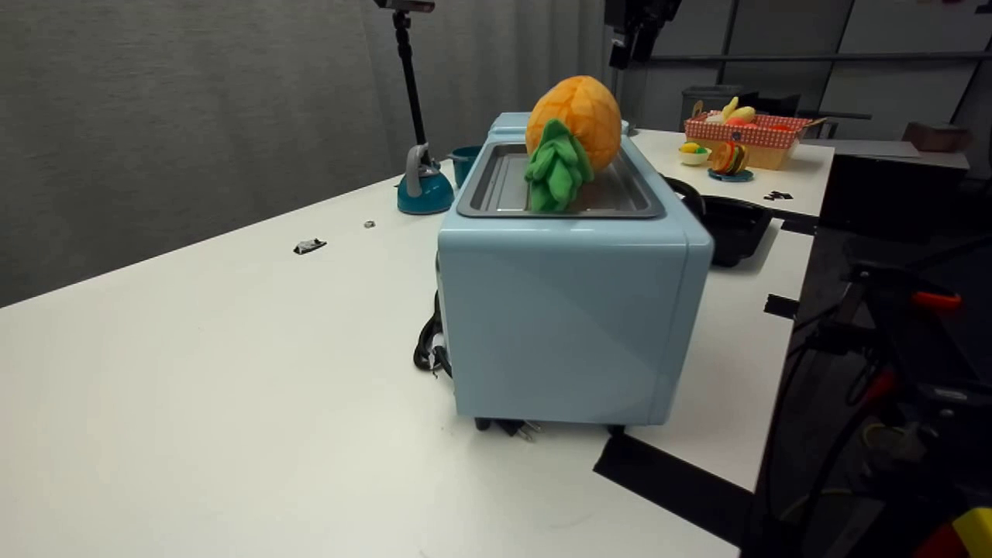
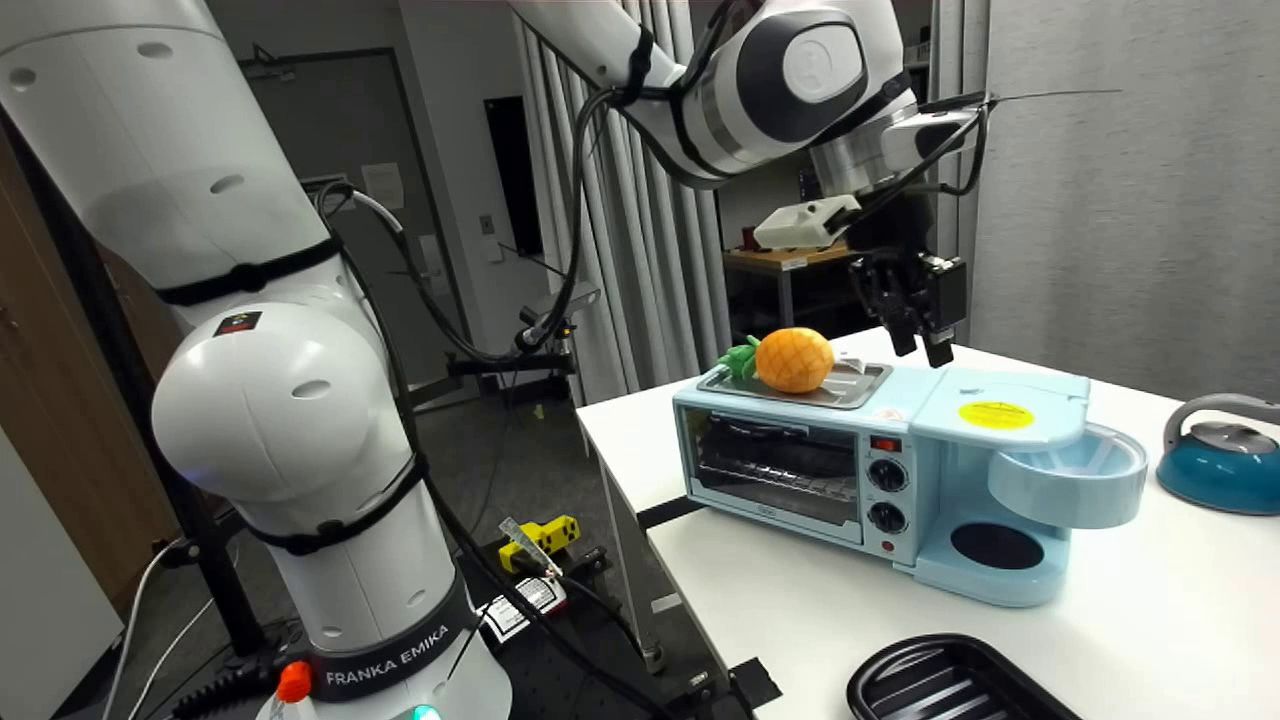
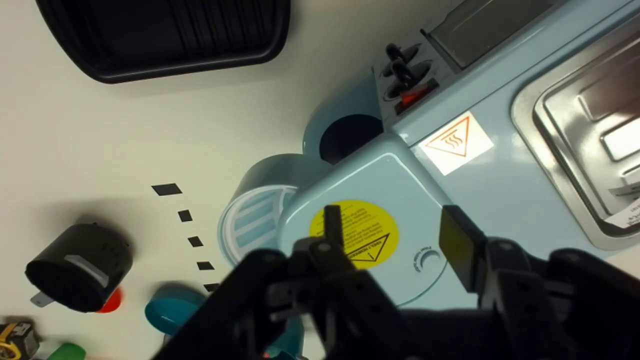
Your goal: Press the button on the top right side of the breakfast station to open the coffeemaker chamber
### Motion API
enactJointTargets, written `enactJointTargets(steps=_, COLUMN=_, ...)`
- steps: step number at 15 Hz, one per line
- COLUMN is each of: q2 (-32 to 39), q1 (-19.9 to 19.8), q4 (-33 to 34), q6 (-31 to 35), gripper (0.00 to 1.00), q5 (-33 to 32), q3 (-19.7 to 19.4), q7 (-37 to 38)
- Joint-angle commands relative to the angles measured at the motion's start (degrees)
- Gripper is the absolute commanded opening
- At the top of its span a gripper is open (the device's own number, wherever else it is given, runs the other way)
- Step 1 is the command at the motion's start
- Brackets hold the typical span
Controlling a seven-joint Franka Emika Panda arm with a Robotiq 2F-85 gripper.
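The breakfast station is light blue and shows in both exterior views [image 1: 573, 325] [image 2: 930, 500] and the wrist view [image 3: 505, 200]. Its rounded lid [image 2: 1055, 400] [image 3: 395, 180] carries a yellow sticker [image 3: 372, 225]. A round recessed mark with small lettering, seemingly the button [image 3: 431, 260], lies on the lid near its curved edge. A ribbed light-blue basket [image 2: 1070, 490] [image 3: 255, 215] sticks out from under the lid. My gripper [image 1: 634, 58] [image 2: 921, 350] [image 3: 392, 225] is open and empty, above the station, apart from it. In the wrist view the button lies between the fingers, nearer the right one.
A pineapple plush [image 1: 585, 116] [image 2: 795, 360] lies on the station's metal tray [image 2: 860, 385]. A black pan [image 2: 950, 680] [image 3: 165, 35] lies in front. A teal kettle [image 1: 426, 194] [image 2: 1225, 465] stands beside the station. A dark cup [image 3: 80, 265] and a food basket [image 1: 748, 139] stand farther off.
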Motion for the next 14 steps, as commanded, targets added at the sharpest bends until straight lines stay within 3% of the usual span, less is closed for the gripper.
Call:
enactJointTargets(steps=1, q2=-3.1, q1=-2.0, q4=-2.9, q6=2.5, gripper=0.85, q5=-1.9, q3=1.7, q7=1.3)
enactJointTargets(steps=3, q2=-3.4, q1=-2.4, q4=-3.2, q6=2.7, gripper=0.99, q5=-2.2, q3=2.1, q7=1.4)
enactJointTargets(steps=14, q2=-2.2, q1=-2.8, q4=-1.5, q6=1.0, gripper=1.00, q5=-0.9, q3=2.6, q7=0.0)
